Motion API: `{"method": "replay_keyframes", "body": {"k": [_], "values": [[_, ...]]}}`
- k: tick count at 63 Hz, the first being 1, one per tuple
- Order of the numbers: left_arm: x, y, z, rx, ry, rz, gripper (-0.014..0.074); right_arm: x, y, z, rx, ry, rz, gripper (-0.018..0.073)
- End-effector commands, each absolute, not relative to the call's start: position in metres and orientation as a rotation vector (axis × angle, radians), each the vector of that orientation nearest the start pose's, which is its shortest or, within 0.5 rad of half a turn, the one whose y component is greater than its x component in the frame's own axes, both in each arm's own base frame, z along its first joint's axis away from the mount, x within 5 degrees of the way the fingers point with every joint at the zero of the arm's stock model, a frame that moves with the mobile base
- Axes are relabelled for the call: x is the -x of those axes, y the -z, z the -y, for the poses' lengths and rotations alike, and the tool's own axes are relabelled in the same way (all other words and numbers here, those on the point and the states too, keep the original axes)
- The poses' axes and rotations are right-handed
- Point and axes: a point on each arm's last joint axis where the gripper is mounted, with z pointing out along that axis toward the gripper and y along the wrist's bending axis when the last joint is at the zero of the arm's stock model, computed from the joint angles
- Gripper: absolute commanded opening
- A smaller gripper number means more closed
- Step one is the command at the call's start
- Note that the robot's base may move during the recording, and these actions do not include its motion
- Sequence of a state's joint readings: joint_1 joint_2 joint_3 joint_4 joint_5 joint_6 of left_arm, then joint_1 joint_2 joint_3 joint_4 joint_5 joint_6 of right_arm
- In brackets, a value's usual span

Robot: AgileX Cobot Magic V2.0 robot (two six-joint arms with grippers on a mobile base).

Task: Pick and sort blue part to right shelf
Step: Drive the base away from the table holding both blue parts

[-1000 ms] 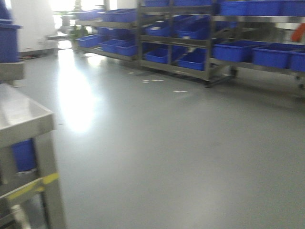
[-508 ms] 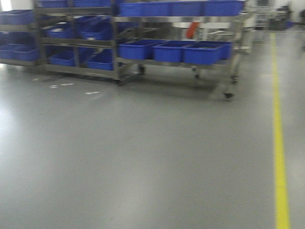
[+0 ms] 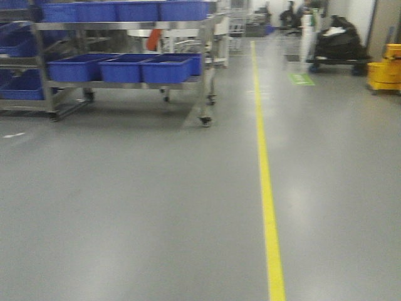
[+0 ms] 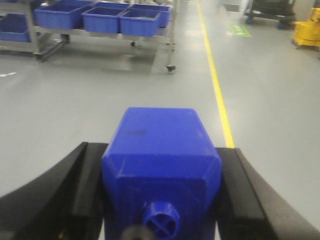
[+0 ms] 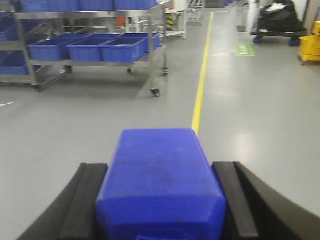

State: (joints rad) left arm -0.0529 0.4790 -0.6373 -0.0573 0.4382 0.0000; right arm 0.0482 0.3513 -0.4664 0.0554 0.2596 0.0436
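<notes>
The left tool (image 4: 159, 148) is clamped on a blue block (image 4: 162, 170). Its black fingers (image 4: 86, 185) press both side faces, and a small round knob (image 4: 161, 221) with a cross on it points back toward the wrist. Ahead of this tool and to its left stands a steel rack (image 4: 102, 34) on casters, with blue bins (image 4: 102, 20) in a row on its lower level. The rack's near corner post and caster (image 3: 205, 121) mark the edge of the open lane. Bare grey floor (image 3: 125, 207) lies between the tool and the rack.

A yellow line (image 3: 266, 182) runs straight away from the robot. It sits just to the right of the left tool's block and slightly right of centre ahead of the right tool.

The right tool (image 5: 159, 165) is closed on the blue part (image 5: 160, 185), held off the floor between its black fingers (image 5: 85, 200). The bottom edge cuts off the part's cap end, so the cap is not seen. From here the rack (image 5: 150, 45) is ahead to the left and well apart.

To the right of the line the floor is open up to a green floor mark (image 3: 302, 79). A dark loaded cart (image 3: 338, 44) and a yellow bucket (image 3: 383, 72) stand far ahead on the right, against the wall.
</notes>
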Motion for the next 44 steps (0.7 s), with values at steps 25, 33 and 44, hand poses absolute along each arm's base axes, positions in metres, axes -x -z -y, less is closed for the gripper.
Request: {"method": "replay_keyframes", "body": {"k": [25,33,44], "values": [[-0.0944,-0.3693,0.0070,-0.006,0.109,-1.653,0.0368,-0.0790,-0.3412,-0.0040,-0.028,-0.110,-1.510,0.0281],[-0.0944,-0.3693,0.0070,-0.006,0.109,-1.653,0.0368,-0.0790,-0.3412,-0.0040,-0.028,-0.110,-1.510,0.0281],[-0.0944,-0.3693,0.0070,-0.006,0.109,-1.653,0.0368,-0.0790,-0.3412,-0.0040,-0.028,-0.110,-1.510,0.0281]]}}
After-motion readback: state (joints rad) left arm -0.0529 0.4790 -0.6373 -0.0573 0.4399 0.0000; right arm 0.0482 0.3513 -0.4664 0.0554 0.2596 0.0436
